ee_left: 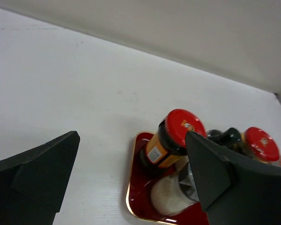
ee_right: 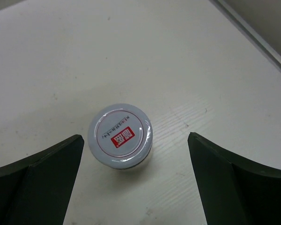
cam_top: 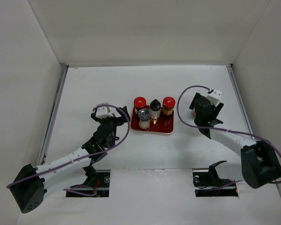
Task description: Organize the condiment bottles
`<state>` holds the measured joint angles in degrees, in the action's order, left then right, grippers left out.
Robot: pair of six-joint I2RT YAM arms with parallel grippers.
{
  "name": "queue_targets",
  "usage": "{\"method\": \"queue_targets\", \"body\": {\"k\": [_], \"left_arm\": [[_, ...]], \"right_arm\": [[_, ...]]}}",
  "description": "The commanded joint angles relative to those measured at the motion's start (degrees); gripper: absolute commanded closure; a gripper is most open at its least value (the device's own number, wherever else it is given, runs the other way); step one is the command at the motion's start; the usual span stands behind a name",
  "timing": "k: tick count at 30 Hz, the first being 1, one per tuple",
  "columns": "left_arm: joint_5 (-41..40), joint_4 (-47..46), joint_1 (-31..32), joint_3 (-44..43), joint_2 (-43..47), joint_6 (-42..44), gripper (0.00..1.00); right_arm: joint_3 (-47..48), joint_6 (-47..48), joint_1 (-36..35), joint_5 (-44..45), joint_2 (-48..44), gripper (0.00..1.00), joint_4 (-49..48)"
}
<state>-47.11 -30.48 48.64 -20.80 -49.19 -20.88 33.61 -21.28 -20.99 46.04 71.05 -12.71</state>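
Left gripper [ee_left: 131,140] spread wide, empty. Its right finger [ee_left: 225,183] cuts off the grey-capped whitish bottle [ee_left: 171,194] and the black-capped bottle [ee_left: 223,136]. Two red-capped brown bottles [ee_left: 178,133] stand upright. All four sit on the flat red gold-rimmed tray [ee_left: 136,187], mid-table. Right gripper [ee_right: 134,137] hangs open over a white-lidded jar [ee_right: 120,136], not touching it. Bare white table [ee_right: 178,56] all round.

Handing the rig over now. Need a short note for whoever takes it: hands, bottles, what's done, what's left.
The left hand is open and empty, just left of the red tray.
The right hand is open, its fingers on either side of the white-lidded jar without touching it.
Upright on the tray: left red-capped bottle, black-capped bottle, right red-capped bottle, grey-capped bottle in front.
Done: four on the tray.
Left: probably the jar, on the table right of the tray.
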Motion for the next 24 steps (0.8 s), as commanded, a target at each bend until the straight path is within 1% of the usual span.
{"method": "queue_targets", "body": {"k": [1,5,7,8,9,13,15,16,17,18,20,21,22,24], "left_arm": [[-0.79,1.21,-1.84,2.07,0.94,-2.67,0.00],[0.00,0.51,-3.16,4.44,-0.03,-3.90,0.00],[0.09,0.51,-4.04,4.62,-0.55,-3.99,0.00],[0.44,0.51,-4.30,4.80,-0.64,-3.99,0.00],[0.62,0.42,-4.30,4.89,-0.64,-3.90,0.00],[1.05,-0.81,-5.71,5.59,-1.17,-3.90,0.00],[1.85,-1.07,-5.80,5.94,-1.35,-4.08,0.00],[1.94,-1.42,-5.80,6.12,-1.52,-4.08,0.00],[1.85,-1.95,-5.88,6.29,-1.87,-4.08,0.00],[1.94,-2.04,-6.15,6.29,-2.05,-4.08,0.00],[1.94,-2.30,-5.80,6.56,-2.14,-4.08,0.00],[1.50,-2.74,-5.36,6.82,-2.05,-4.16,0.00],[1.41,-3.44,-5.36,7.26,-1.96,-4.16,0.00],[1.32,-4.32,-6.06,7.96,-1.70,-4.16,0.00]], "right_arm": [[2.69,-2.36,2.84,-3.75,2.07,0.00,0.14],[3.83,-4.03,4.95,-10.44,4.36,0.00,-0.56],[4.27,-4.21,5.57,-11.15,4.98,0.01,-1.17],[4.62,-4.30,5.92,-11.58,5.59,0.05,-1.44],[4.98,-4.30,6.01,-11.94,6.03,0.06,-1.61],[6.21,-4.47,6.19,-15.10,9.63,0.06,-3.10],[6.56,-4.39,6.10,-14.93,10.95,0.08,-3.46],[6.47,-4.56,6.10,-14.41,11.13,0.14,-3.64],[6.21,-4.65,6.10,-13.88,10.87,0.23,-3.90],[5.95,-4.65,6.10,-13.44,10.43,0.28,-4.25],[4.90,-4.56,5.92,-11.95,8.16,0.42,-4.52],[4.28,-4.30,5.23,-10.63,6.49,0.47,-4.52],[3.67,-4.21,4.09,-9.49,4.73,0.50,-4.08],[2.09,-4.21,1.72,-7.90,0.08,0.50,-3.38]]}}
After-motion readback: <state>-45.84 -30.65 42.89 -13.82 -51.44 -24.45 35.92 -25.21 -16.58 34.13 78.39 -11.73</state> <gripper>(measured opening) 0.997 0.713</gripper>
